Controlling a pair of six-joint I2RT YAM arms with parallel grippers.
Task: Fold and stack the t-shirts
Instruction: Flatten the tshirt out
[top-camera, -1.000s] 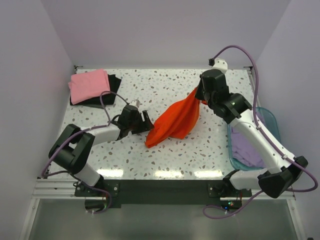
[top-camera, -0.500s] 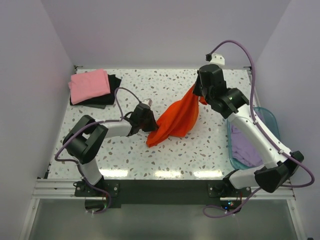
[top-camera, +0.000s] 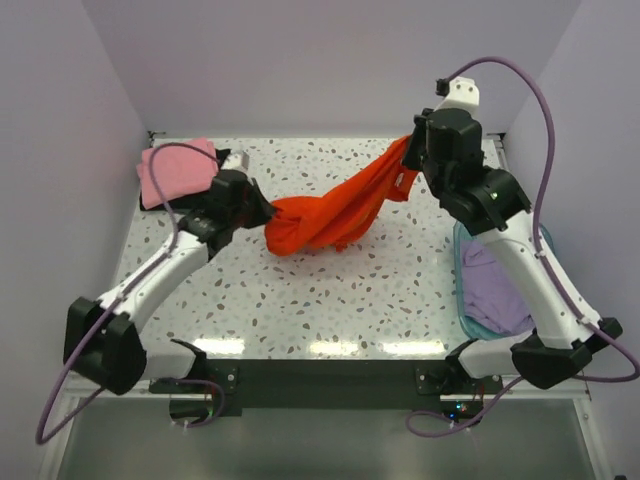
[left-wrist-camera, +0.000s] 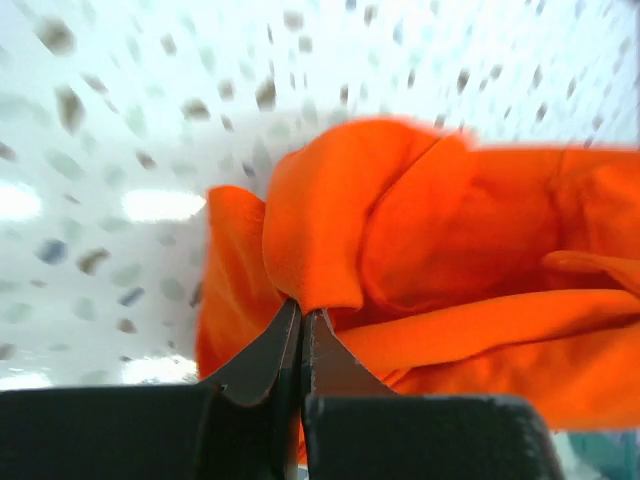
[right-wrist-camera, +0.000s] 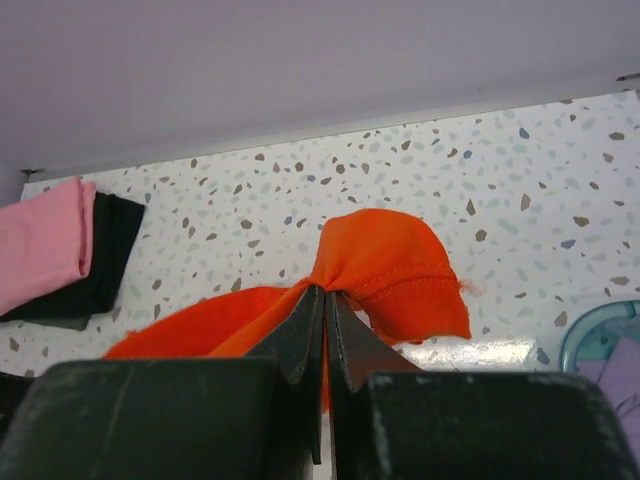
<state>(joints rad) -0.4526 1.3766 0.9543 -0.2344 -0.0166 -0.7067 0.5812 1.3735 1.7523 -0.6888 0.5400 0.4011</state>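
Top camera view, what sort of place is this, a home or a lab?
Probably a robot lab cell: a speckled table boxed in by plain walls, left arm and right arm bolted at its near edge, an orange-red t-shirt held between them.

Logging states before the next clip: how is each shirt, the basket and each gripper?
orange-red t-shirt: unfolded, strung between both grippers.
pink t-shirt: folded, atop the black.
black t-shirt: folded, beneath.
lavender t-shirt: crumpled in the blue basket.
left gripper: jaws shut on orange-red t-shirt.
right gripper: jaws shut on orange-red t-shirt.
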